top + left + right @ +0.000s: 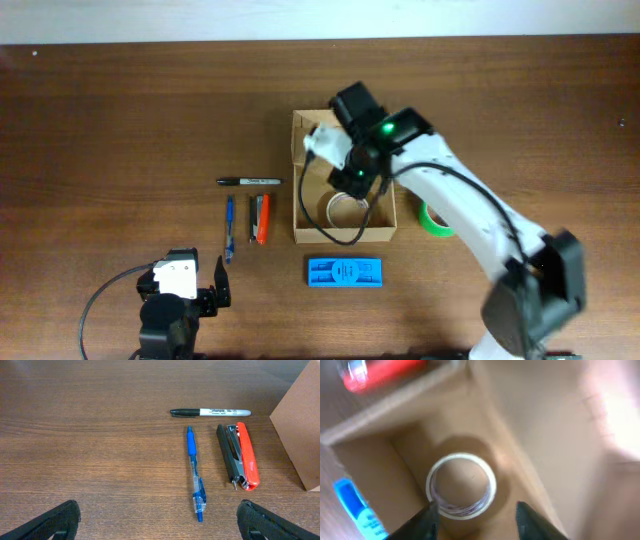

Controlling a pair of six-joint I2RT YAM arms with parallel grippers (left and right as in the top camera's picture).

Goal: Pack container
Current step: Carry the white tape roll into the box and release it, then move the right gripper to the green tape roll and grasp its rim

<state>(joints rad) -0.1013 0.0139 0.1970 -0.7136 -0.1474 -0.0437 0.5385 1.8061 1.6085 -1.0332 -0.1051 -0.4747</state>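
Observation:
The container (pixel 303 230) is an open tan cardboard box at the table's middle. A clear tape roll (pixel 344 208) lies on its floor; it also shows in the right wrist view (pixel 462 486). My right gripper (pixel 477 520) is open and empty, just above the roll, over the box (pixel 375 455). My left gripper (pixel 157 525) is open and empty near the front left, above bare wood. Ahead of it lie a blue pen (pixel 194 472), a black and orange stapler (pixel 239 456) and a black marker (pixel 210 412).
A blue plastic case (pixel 344 271) lies in front of the box. A green tape roll (pixel 432 220) sits right of the box, partly under my right arm. The box wall (pixel 300 425) stands at the right edge of the left wrist view.

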